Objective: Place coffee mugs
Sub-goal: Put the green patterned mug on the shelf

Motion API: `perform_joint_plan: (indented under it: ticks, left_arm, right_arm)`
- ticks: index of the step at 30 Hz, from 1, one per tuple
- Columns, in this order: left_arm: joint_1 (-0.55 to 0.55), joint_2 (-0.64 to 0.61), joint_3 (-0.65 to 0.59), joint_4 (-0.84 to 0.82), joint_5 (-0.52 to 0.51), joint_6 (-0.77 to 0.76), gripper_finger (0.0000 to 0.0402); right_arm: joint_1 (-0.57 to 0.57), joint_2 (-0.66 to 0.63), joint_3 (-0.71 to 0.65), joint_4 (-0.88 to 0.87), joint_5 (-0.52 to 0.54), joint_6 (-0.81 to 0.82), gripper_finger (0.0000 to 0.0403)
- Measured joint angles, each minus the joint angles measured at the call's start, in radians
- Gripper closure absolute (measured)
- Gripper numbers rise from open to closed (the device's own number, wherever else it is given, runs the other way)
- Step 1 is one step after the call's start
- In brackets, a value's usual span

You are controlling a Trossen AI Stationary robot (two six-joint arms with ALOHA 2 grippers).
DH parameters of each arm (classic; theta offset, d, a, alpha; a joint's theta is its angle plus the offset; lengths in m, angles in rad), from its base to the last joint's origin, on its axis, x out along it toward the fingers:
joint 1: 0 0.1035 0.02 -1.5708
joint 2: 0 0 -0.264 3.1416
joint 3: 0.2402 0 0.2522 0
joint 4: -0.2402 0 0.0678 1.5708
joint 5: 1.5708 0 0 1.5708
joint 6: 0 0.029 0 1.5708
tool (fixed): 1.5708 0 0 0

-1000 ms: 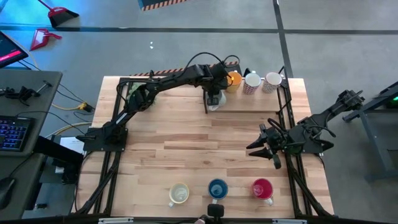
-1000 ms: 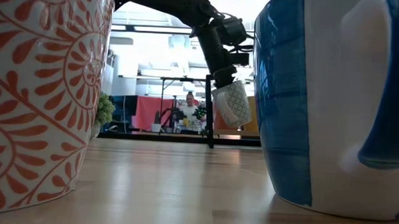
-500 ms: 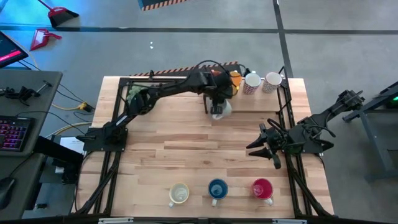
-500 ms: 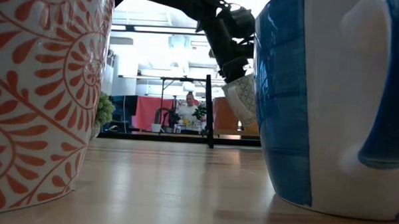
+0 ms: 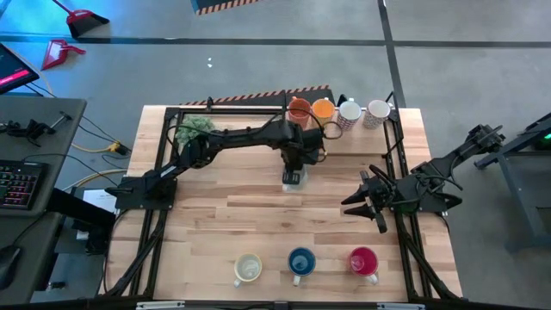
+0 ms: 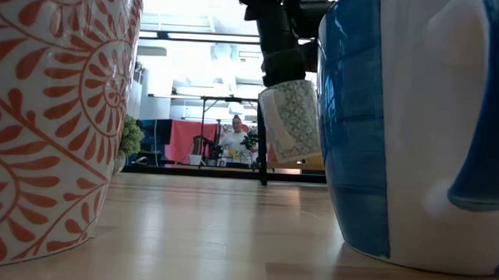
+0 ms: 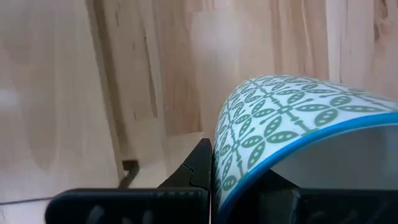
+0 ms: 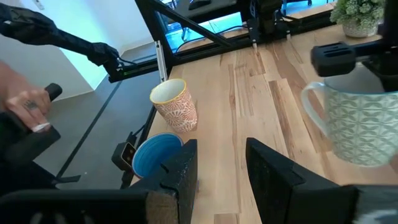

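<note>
Left tool (image 5: 293,178): closed on the rim of a green-patterned mug (image 5: 294,179), one finger inside the blue-edged lip, one outside. Position: just above centre of the high view, over open desk (image 5: 215,215). The low view shows the mug (image 6: 290,121) hanging in the air, clear of the wood, nearly upright with a slight tilt.

Change over the last second: the tool and its mug were at the top-centre edge of the high view, beside the back row; they have since travelled down-frame toward the middle, and the mug has swung from a marked tilt to near vertical. An orange mug (image 5: 299,109), previously hidden under the arm, is now exposed. Judgement: pick-up is complete and the carry is under way; set-down is not yet done.

Back row, top of the high view, left to right: the orange mug, second orange mug (image 5: 323,108), patterned white mug (image 5: 349,114), white mug (image 5: 377,113).

Front row, bottom of the high view: cream patterned mug (image 5: 248,268), blue mug (image 5: 300,262), red-pink mug (image 5: 362,261). Judgement: the carried mug likely belongs with this row.

Right tool (image 5: 375,202): at the right of the high view, fingers spread apart, holding nothing, waiting.

Green potted plant (image 5: 196,127): upper left of the desk.
</note>
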Motion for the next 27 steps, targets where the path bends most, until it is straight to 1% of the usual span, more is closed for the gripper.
perform_joint_plan:
  ticks: [12,17,20,22,27]
  left_arm:
    - [-0.014,0.000,0.000,-0.005,-0.012,-0.035,0.0394]
    - [-0.015,0.009,0.000,-0.001,-0.003,-0.097,0.0394]
    - [-0.023,0.019,-0.002,-0.010,-0.002,-0.088,0.0394]
    - [-0.034,0.025,0.000,-0.008,0.000,-0.042,0.0394]
    - [-0.051,0.035,-0.002,0.002,0.006,-0.065,0.0394]
  right_arm:
    - [0.000,0.000,0.000,0.000,0.000,-0.002,0.0284]
    - [0.000,0.000,0.000,0.000,0.006,-0.002,0.0284]
    - [0.000,-0.001,0.000,0.000,0.007,-0.002,0.0284]
    - [0.000,-0.001,0.000,0.000,0.006,-0.002,0.0284]
    - [0.000,-0.001,0.000,0.000,0.012,-0.001,0.0284]
